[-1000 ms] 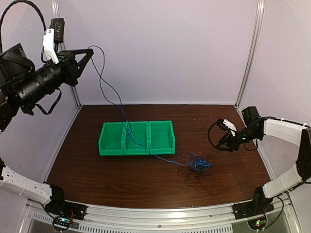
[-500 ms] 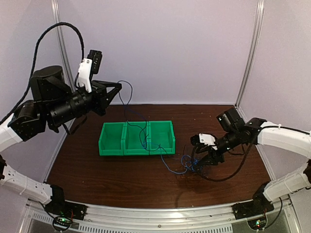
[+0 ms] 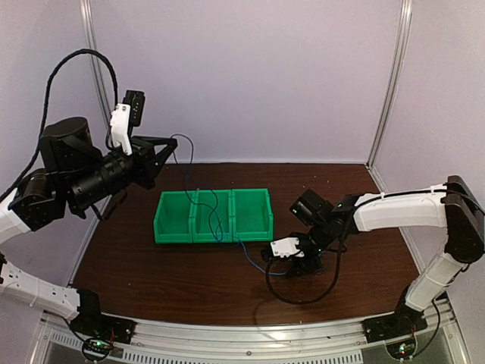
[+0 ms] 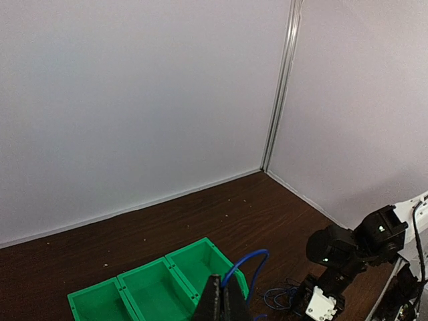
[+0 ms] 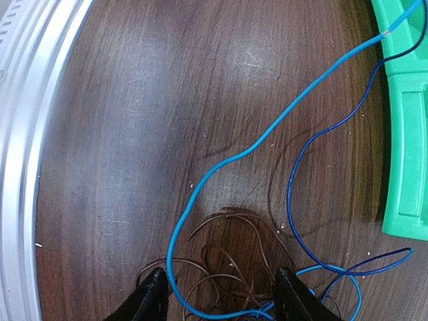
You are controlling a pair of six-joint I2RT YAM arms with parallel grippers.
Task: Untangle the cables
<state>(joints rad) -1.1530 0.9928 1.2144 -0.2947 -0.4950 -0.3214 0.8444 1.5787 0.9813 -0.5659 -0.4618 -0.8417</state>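
The left gripper [image 3: 161,149] is pinching the blue cable [image 5: 179,221] high above the table [image 3: 151,265], the strand draping across the green bins [image 3: 174,233]. The right gripper [image 5: 221,291], fingers spread, is hovering over the dark cables [image 5: 227,254] tangled near those bins.

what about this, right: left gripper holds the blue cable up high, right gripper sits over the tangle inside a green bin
No: the right wrist view shows the tangle on the table beside the green bin, the right gripper over it. The left gripper does hold the blue cable up high.
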